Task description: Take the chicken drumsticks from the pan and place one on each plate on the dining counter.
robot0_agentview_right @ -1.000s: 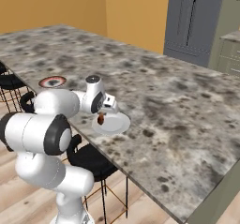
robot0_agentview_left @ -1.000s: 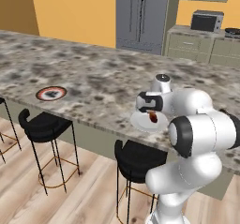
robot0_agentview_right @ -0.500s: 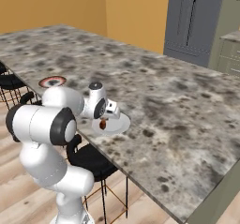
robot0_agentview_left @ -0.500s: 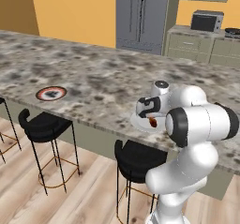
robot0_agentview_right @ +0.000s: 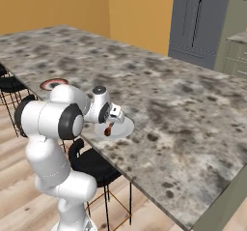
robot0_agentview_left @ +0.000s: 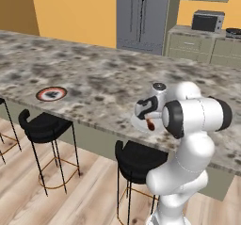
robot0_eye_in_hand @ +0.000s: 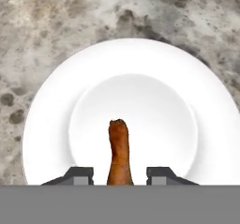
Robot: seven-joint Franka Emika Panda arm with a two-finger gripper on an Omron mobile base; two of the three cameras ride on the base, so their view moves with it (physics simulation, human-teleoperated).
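Orange-brown and glossy, a tapered chicken drumstick [robot0_eye_in_hand: 118,153] is hanging between the two dark finger tips of the two-finger gripper [robot0_eye_in_hand: 118,174] directly over the pale centre of a plain white round plate [robot0_eye_in_hand: 51,106]; the fingers are standing a little apart from the meat in the hand view, so whether they are pinching it or have let go cannot be told, and its lower end is cut off there. That plate [robot0_agentview_right: 126,128] is sitting by the near edge of the grey-brown speckled granite dining counter [robot0_agentview_right: 183,109], above a black bar stool [robot0_agentview_left: 136,156]. From the left base view the white arm's bulky joints are hiding part of the plate, leaving some of its white rim showing and the drumstick [robot0_agentview_left: 150,124] as a small brown blur. The second round plate with a dark red-brown rim [robot0_agentview_left: 51,93] is lying well apart along the same near edge; what is lying on it is too small to make out.
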